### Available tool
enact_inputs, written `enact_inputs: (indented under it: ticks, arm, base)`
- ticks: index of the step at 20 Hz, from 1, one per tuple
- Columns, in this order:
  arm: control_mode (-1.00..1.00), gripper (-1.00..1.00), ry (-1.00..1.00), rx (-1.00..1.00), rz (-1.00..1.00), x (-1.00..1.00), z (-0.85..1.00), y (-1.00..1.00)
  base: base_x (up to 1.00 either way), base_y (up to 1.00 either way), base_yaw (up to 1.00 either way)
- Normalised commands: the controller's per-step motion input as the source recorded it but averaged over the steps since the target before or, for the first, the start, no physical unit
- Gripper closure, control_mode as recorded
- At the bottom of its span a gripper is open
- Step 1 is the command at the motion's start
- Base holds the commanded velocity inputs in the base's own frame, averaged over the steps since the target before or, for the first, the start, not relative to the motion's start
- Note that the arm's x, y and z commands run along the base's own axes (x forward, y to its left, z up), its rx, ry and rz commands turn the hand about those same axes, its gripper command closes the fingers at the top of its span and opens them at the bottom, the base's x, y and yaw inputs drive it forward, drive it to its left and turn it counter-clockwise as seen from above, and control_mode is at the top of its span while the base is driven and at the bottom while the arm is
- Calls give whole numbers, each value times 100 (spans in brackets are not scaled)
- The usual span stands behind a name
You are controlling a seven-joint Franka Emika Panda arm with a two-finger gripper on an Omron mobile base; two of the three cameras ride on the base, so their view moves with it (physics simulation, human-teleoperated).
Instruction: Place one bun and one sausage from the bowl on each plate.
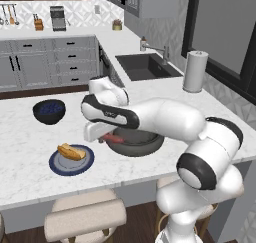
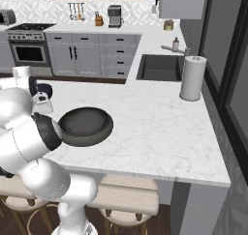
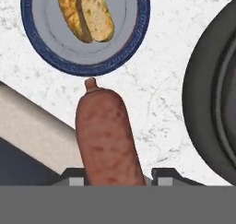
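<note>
The jaws are clamped on a sausage [image 3: 107,138], held above the marble counter [image 1: 30,142] between the wide dark bowl [image 1: 137,143] and a blue-rimmed plate [image 1: 71,162]. That plate, left of the bowl, carries a bun [image 1: 71,151].

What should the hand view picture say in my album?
The tool holds a sausage near the plate with a bun.
</note>
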Motion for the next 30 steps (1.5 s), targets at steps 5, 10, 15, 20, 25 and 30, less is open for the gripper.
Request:
enact_inputs:
  ticks: [5,10,15,20,25,30]
  arm:
    - [-100,100,-13,-5,8,-8,0,100]
    - [-100,100,-10,0,10,1,-13,100]
    - [-100,100,0,-10,6,31,-35,46]
    - [-100,100,0,-10,0,48,-32,4]
    - [-100,-100,4,-7,0,20,-26,28]
    - [-100,-100,0,0,0,22,-2,0]
  base:
    - [0,0,0]
    - [0,0,0]
    - [0,0,0]
    - [0,0,0]
    - [0,0,0]
    - [0,0,0]
